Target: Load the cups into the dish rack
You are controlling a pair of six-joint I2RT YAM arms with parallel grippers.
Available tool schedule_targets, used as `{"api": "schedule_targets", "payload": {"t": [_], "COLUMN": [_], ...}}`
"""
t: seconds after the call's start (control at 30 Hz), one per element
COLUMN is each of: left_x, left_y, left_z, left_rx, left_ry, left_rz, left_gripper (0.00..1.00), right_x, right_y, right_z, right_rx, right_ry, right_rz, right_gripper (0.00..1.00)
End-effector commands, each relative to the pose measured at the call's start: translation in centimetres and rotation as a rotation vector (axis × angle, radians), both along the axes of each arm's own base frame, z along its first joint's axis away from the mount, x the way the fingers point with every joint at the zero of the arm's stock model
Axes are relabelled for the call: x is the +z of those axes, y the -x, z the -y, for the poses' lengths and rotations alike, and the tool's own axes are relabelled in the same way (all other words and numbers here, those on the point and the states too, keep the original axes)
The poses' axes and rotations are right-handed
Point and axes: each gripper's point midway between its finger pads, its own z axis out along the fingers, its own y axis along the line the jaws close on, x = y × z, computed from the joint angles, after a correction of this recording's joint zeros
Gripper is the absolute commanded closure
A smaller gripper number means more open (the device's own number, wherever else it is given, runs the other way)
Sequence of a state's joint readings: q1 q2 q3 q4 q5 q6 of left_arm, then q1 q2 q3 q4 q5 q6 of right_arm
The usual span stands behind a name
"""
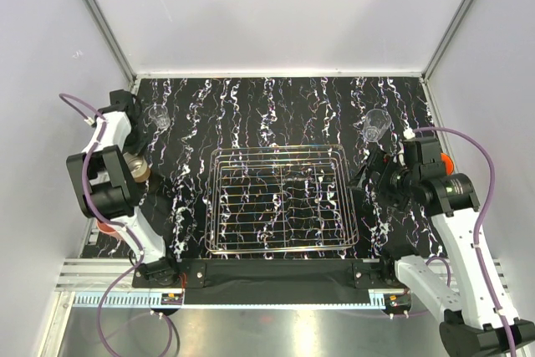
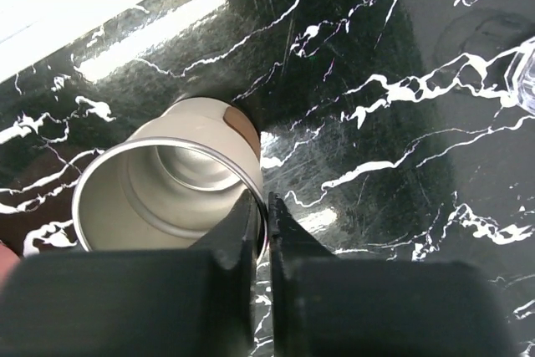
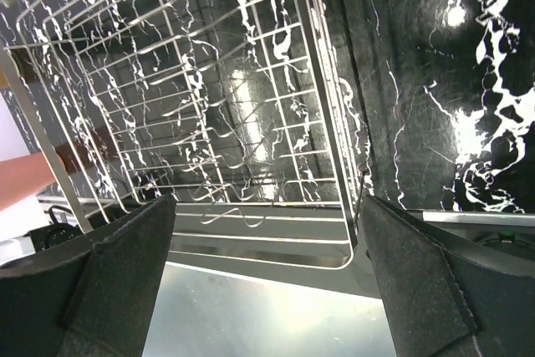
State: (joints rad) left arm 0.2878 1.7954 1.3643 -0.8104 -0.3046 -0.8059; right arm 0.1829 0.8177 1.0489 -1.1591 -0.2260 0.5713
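Note:
The silver wire dish rack [image 1: 280,198] sits mid-table with no cup in it. My left gripper [image 1: 139,159] is at the far left, shut on the rim of the cream cup with a brown band [image 1: 137,170]. In the left wrist view one finger is inside the cream cup [image 2: 167,181] and one outside, the gripper [image 2: 261,215] pinching its wall. One clear glass [image 1: 159,117] stands back left, another [image 1: 376,125] back right. My right gripper [image 1: 368,177] is open and empty beside the rack's right rim [image 3: 330,123]. An orange cup [image 1: 446,160] peeks out behind the right arm.
An orange tumbler [image 1: 105,226] is mostly hidden under the left arm near the front left, and shows at the left edge of the right wrist view [image 3: 18,183]. The black marbled tabletop [image 1: 276,114] ends at white walls behind and a metal ledge [image 1: 276,290] in front.

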Motion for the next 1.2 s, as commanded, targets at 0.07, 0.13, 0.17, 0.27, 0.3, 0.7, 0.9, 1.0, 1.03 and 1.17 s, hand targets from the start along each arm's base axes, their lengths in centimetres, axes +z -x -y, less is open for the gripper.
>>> {"api": "schedule_targets", "payload": {"t": [0.07,0.13,0.17,0.27,0.3,0.7,0.9,1.0,1.03,1.17], "left_x": [3.0,4.6,5.2,9.3,12.0,31.6,34.9,35.2,35.2,35.8], "left_y": [0.0,0.1,0.1,0.3,0.4,5.7,10.9,12.8,13.3,15.4], "left_z": [0.9,1.6,2.5,4.7,6.1,24.0,29.9,31.1,31.2,31.3], "left_rx": [-0.013,-0.032,-0.054,-0.121,-0.163,-0.808,-1.086,-1.098,-1.088,-1.008], "left_ry": [0.012,0.019,0.042,0.065,0.057,0.383,0.672,0.741,0.757,0.832], "left_rz": [0.123,0.165,0.188,0.307,0.388,1.204,1.495,1.541,1.557,1.648], "left_gripper": [1.0,1.0,1.0,1.0,1.0,1.0,1.0,1.0,1.0,1.0], "right_x": [1.9,2.0,2.3,3.7,4.3,13.7,18.0,19.1,19.4,20.4], "right_y": [-2.3,-3.0,-3.6,-4.9,-5.1,-5.5,-4.5,-4.3,-4.4,-4.3], "right_z": [0.5,0.2,0.0,-1.3,-1.9,-9.5,-12.5,-14.3,-14.8,-17.9], "right_rx": [0.013,0.039,0.058,0.134,0.17,0.458,0.563,0.605,0.606,0.619], "right_ry": [0.055,0.055,0.058,0.023,-0.002,-0.47,-0.673,-0.696,-0.695,-0.711], "right_rz": [0.06,0.062,0.063,0.094,0.106,0.327,0.417,0.428,0.436,0.484], "right_gripper": [0.0,0.0,0.01,0.0,0.0,0.0,0.0,0.0,0.0,0.0]}}
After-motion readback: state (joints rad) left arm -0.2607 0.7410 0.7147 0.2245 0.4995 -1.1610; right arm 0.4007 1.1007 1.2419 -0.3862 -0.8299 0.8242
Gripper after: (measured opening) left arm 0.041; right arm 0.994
